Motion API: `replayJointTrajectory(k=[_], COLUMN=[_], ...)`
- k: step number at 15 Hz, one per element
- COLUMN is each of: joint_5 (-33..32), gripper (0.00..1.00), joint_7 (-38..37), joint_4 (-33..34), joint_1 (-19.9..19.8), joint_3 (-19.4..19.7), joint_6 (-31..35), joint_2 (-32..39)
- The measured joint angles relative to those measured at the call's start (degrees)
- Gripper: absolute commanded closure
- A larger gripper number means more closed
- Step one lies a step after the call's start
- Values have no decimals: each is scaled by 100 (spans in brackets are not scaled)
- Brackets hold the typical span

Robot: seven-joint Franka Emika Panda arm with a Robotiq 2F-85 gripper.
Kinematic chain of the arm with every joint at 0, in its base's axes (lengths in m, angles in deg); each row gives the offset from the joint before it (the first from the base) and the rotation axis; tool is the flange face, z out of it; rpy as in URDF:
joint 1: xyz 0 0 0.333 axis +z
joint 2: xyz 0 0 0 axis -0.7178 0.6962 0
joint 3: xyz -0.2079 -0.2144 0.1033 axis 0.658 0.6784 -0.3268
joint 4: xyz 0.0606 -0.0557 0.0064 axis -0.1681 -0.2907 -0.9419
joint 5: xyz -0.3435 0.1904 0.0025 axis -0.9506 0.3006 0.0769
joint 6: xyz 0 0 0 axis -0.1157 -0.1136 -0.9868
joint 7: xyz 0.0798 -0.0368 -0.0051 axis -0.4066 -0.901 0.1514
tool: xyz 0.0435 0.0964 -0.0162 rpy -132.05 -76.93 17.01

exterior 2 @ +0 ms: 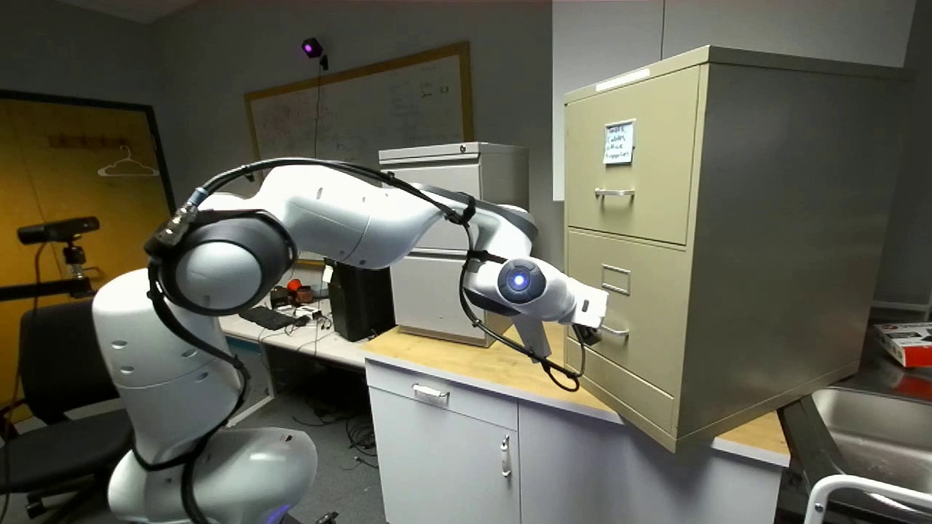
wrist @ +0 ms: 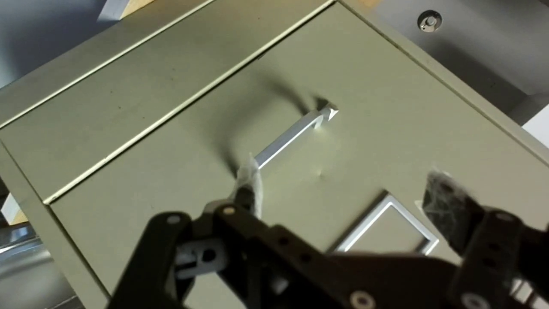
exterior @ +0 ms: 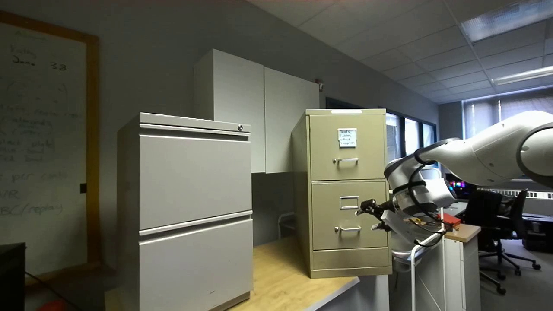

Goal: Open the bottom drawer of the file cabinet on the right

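Bottom drawer (exterior: 349, 218) of the file cabinet (exterior 2: 772, 233) flush, inside hidden, gripper (wrist: 343, 178) spread wide near the handle (wrist: 286, 140)

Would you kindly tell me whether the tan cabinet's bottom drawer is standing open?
No, the bottom drawer sits flush with the upper drawer above it in an exterior view.

Drawer handle (wrist: 287, 139), partly covered
A blurred finger (wrist: 248, 182) hides one end in the wrist view (touching or not, unclear); in an exterior view, the left edge crops the whiteboard (exterior: 43, 138).
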Motion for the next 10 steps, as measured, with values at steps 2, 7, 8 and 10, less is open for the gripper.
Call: replayJointTrajectory(k=[2, 7, 8, 10], joint_5=[405, 1282, 1453, 1739], gripper=[0, 0, 0, 0], joint_7=[98, 40, 9, -195], joint_4=[213, 601, 691, 935], joint_1=[136, -247, -483, -1071], joint_3=[395, 715, 620, 315], joint_6=[-607, -2303, -2586, -3034], joint_2=[408, 1880, 2196, 2852])
